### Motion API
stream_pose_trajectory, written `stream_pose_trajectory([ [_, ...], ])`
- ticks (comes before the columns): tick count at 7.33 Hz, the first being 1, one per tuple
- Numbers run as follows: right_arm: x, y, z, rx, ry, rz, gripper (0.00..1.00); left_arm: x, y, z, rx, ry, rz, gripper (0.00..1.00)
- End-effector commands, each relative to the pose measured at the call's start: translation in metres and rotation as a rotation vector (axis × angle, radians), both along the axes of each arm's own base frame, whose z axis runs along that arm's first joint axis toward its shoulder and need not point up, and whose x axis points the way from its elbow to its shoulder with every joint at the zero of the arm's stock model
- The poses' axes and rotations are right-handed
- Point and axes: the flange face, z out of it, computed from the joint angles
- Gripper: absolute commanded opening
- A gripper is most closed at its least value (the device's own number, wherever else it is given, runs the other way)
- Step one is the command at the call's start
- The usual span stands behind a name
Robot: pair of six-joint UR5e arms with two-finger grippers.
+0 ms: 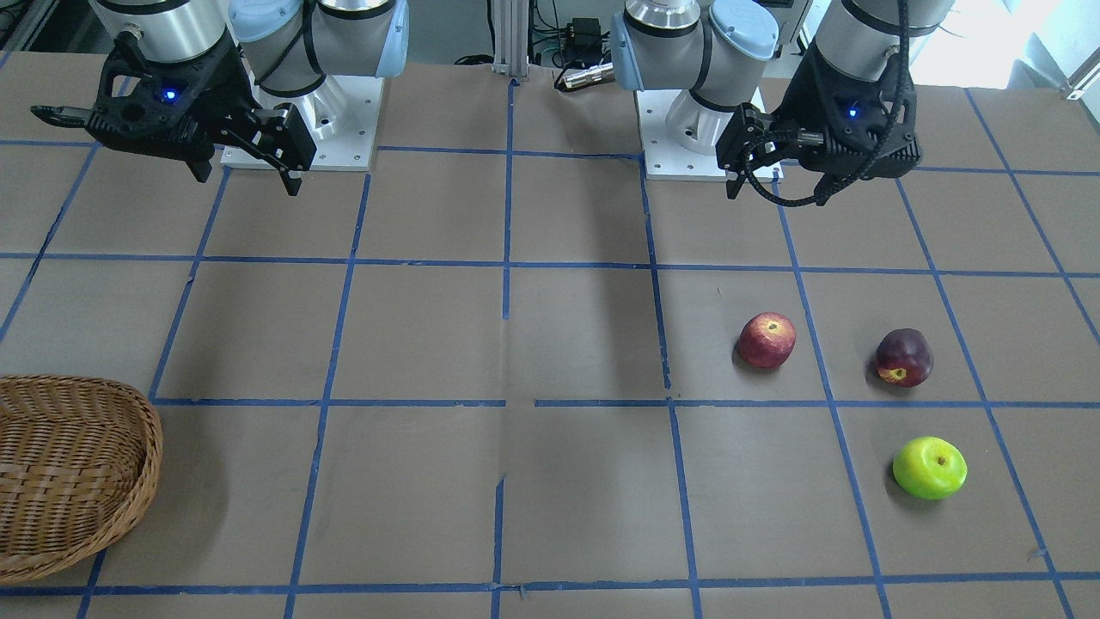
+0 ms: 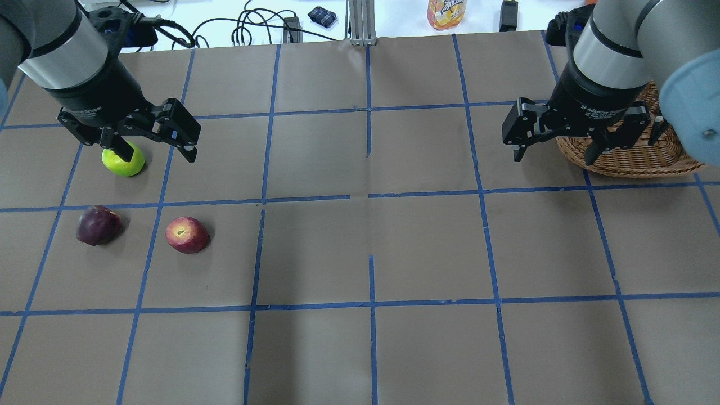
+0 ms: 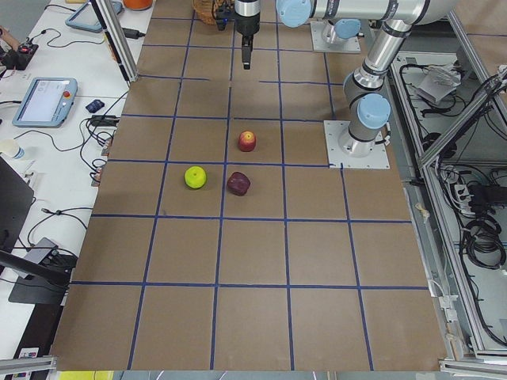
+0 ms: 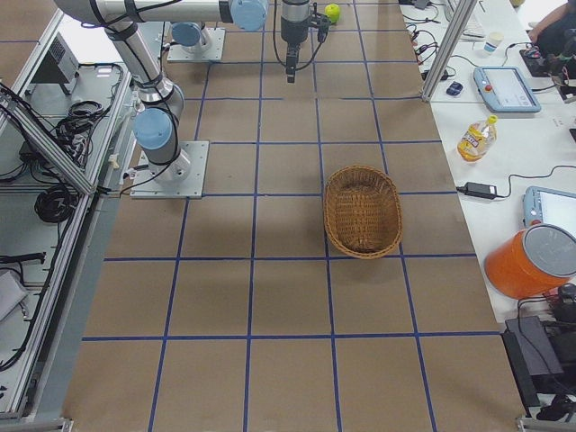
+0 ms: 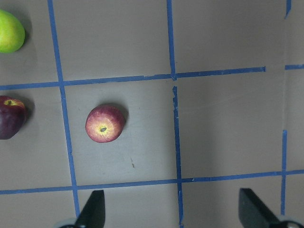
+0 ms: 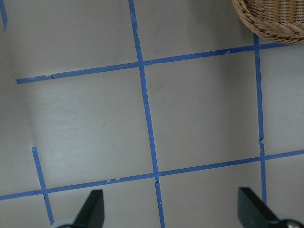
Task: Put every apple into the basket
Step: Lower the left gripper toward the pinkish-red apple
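Observation:
Three apples lie on the robot's left half of the table: a red speckled apple [image 1: 766, 340] [image 2: 187, 234] [image 5: 105, 123], a dark maroon apple [image 1: 903, 358] [image 2: 98, 225] [image 5: 10, 117] and a lime green apple [image 1: 929, 467] [image 2: 125, 162] [image 5: 9, 31]. The wicker basket [image 1: 148, 430] [image 2: 630, 164] [image 4: 329, 211] [image 6: 270, 21] stands empty on the robot's right side. My left gripper [image 2: 154, 152] [image 1: 778, 185] [image 5: 171, 213] is open and empty, high above the table near the apples. My right gripper [image 2: 554, 154] [image 1: 249, 176] [image 6: 171, 213] is open and empty, high beside the basket.
The brown table has a grid of blue tape lines. The two arm bases [image 1: 301, 129] [image 1: 687, 142] stand at the robot's edge. Off the table's far edge are a bottle [image 2: 447, 12] and cables. An orange bucket [image 4: 531, 261] stands off the table near the basket's end.

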Motion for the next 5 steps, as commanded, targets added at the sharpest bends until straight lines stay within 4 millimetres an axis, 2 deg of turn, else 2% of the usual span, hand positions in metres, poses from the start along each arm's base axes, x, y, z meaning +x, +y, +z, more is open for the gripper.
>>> stream_pose_trajectory([
  [1, -0.0002, -0.0001, 0.0000, 0.001, 0.001, 0.000, 1.00, -0.0022, 0.0193, 0.0083, 0.046, -0.012, 0.020, 1.00],
  [2, -0.0001, -0.0001, 0.0000, 0.001, 0.000, -0.001, 1.00, 0.0006, 0.0197, 0.0070, 0.059, -0.046, 0.017, 1.00],
  [4, -0.0001, 0.0001, -0.0007, 0.002, 0.000, 0.000, 1.00, -0.0044, 0.0104, -0.0016, 0.068, 0.009, 0.046, 1.00],
  [5, -0.0001, 0.0001, -0.0007, 0.002, 0.000, 0.000, 1.00, -0.0050, 0.0100, 0.0048, 0.056, 0.015, 0.048, 1.00],
])
